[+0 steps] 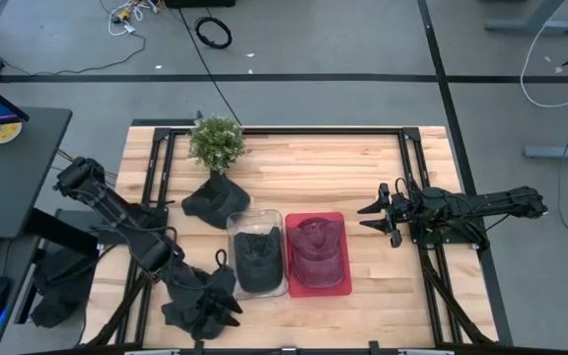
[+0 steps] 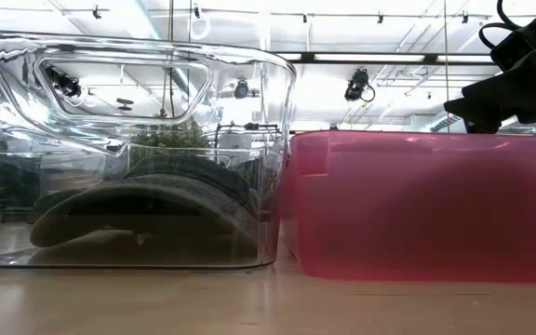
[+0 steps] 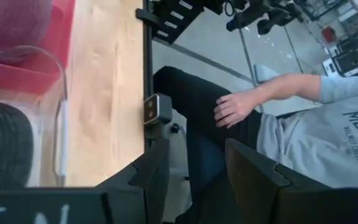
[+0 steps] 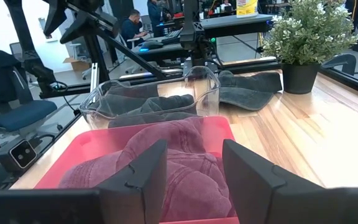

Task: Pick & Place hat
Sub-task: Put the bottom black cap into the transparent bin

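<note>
The left gripper (image 1: 205,314) hangs well above the near-left corner of the table (image 1: 373,168), just beside the clear bin; in its wrist view its two dark fingers (image 3: 157,174) stand apart with nothing between them, pointing off the table edge toward a seated person (image 3: 303,118) whose hand (image 3: 235,107) rests on a dark trouser leg. Behind that gripper, toward the far-left side, a potted plant (image 1: 216,144) stands near the back edge, and a dark hat (image 1: 215,201) lies on the wood just in front of it, touching the far end of the clear bin (image 1: 256,222). That bin holds a dark grey hat (image 1: 257,252). Pressed against its right wall is the red bin (image 1: 341,251), with a maroon hat (image 1: 316,247) inside. Right of the red bin runs a bare stretch of wood up to the right gripper (image 1: 371,216), which hangs above the table well apart from the bins, aimed at them, fingers (image 4: 143,174) part open and empty. Black frame rails (image 1: 409,158) border the table along its back and sides
</note>
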